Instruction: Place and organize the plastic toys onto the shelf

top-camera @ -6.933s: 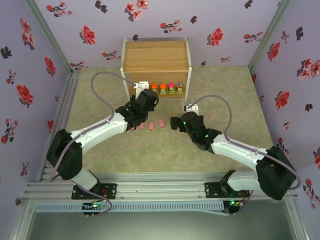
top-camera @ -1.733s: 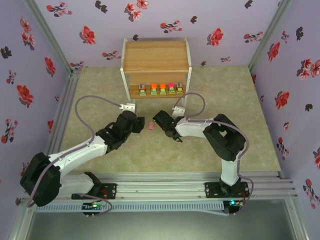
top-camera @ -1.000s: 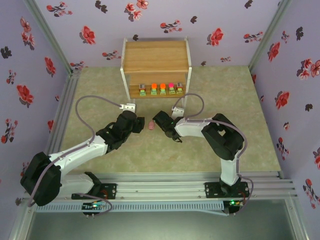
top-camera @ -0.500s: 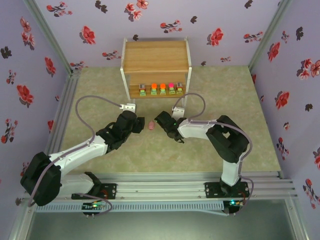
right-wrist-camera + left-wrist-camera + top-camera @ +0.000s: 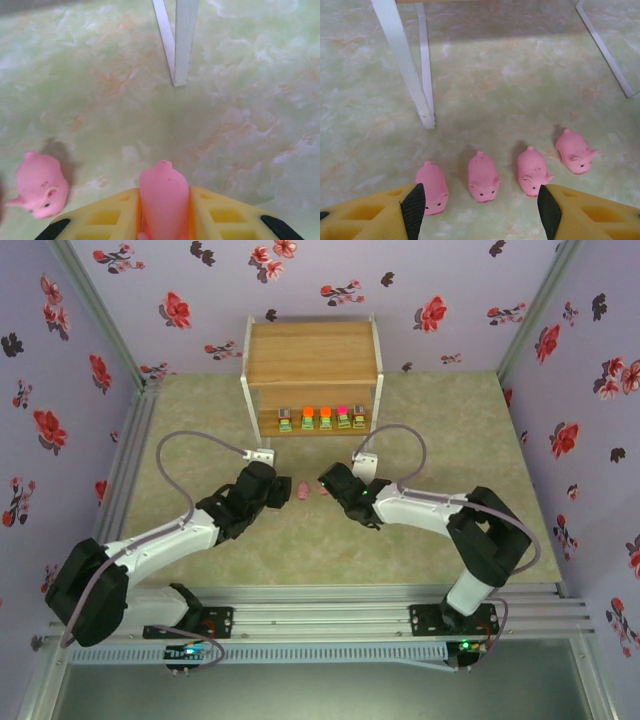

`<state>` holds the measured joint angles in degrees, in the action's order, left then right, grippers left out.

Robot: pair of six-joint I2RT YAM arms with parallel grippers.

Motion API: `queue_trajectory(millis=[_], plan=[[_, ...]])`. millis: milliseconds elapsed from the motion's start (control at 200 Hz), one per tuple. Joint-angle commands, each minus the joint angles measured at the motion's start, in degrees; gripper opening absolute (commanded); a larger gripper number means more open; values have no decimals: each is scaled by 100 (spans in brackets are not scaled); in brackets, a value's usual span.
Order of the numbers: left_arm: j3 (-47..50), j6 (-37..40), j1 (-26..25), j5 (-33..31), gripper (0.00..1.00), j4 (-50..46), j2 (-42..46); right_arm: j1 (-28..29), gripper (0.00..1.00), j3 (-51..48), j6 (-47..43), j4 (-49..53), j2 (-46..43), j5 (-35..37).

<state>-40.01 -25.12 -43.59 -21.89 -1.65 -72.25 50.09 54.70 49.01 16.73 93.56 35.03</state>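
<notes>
- Right pincer is clamped on one pink pig, which pokes out between the yellow fingers.
- Left pincer is open and low over the tabletop, with a row of four pigs lying just ahead of it, near the shelf's white legs.
- Shelf stands at the far side, with five blocky toys lined up on its lower tier.

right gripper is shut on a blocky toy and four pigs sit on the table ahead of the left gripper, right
Not quite. The right wrist view shows the right gripper shut on a pink pig, not a blocky toy. The rest holds: four pigs sit on the table ahead of the left gripper.
</notes>
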Motion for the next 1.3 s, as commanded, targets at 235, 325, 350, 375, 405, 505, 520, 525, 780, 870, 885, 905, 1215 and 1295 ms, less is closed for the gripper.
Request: queue_trajectory(millis=[235, 325, 350, 375, 405, 505, 520, 525, 780, 870, 885, 905, 1215, 1295], plan=[[-41, -67, 44, 129, 65, 139, -181, 306, 0, 38, -312, 897, -1217, 483], [-47, -63, 46, 144, 65, 147, -223, 396, 0, 222, -441, 1117, -1516, 553], [-51, -63, 44, 148, 65, 147, -220, 423, 0, 282, -481, 1174, -1579, 581], [-51, -63, 42, 154, 65, 147, -239, 450, 0, 342, -523, 1227, -1660, 600], [-54, -61, 44, 172, 65, 147, -241, 474, 0, 415, -573, 1296, -1738, 618], [-60, -46, 44, 181, 66, 150, -260, 526, 0, 725, -762, 1525, -1962, 676], [-60, -44, 44, 179, 66, 155, -255, 539, 0, 779, -796, 1559, -1983, 686], [-60, -45, 44, 182, 66, 156, -255, 543, 0, 797, -810, 1569, -1995, 692], [-100, -10, 44, 258, 66, 161, -340, 556, 1, 1843, -1615, 1878, -2219, 685], [-104, -2, 44, 282, 66, 165, -368, 562, 2, 2307, -1922, 1965, -2133, 684], [-107, -1, 40, 284, 66, 165, -373, 556, 2, 2386, -1970, 1973, -2113, 681], [-111, -1, 44, 282, 66, 165, -377, 549, 2, 2489, -2049, 1980, -2078, 688], [-113, 32, 44, 326, 67, 174, -367, 109, 2, 4107, -2669, 2300, -1297, 317], [-112, 43, 42, 330, 67, 174, -359, -156, 2, 4476, -2711, 2388, -1072, 51]])
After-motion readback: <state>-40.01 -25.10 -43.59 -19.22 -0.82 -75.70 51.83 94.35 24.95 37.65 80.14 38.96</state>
